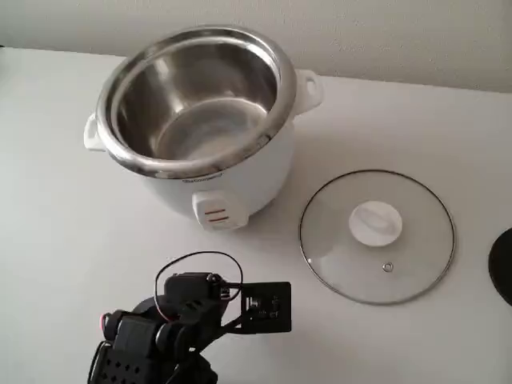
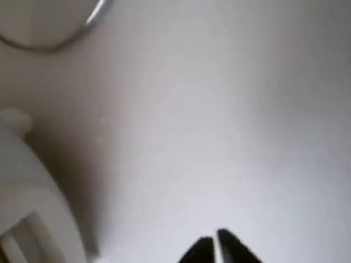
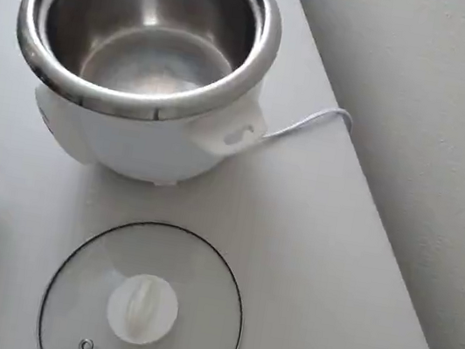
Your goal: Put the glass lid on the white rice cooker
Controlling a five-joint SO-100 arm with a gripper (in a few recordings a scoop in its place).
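Two things matter here: the glass lid lies flat on the counter, knob up, just to the right of the white rice cooker in the fixed view, and the cooker stands open with its steel pot bare. In the wrist view the jaws of the gripper are seen nearly closed, with nothing held, above bare counter. Trouble is most likely at the knob, judged to be the only real handhold: a grip taken off-centre could let the smooth lid tilt or slip. A flat disc might also be pushed along the smooth white counter rather than lifted. If lowered askew, the lid could catch on the steel rim. A white cord trails from the cooker toward the pale wall close behind, and a dark object is cut off at the right edge.
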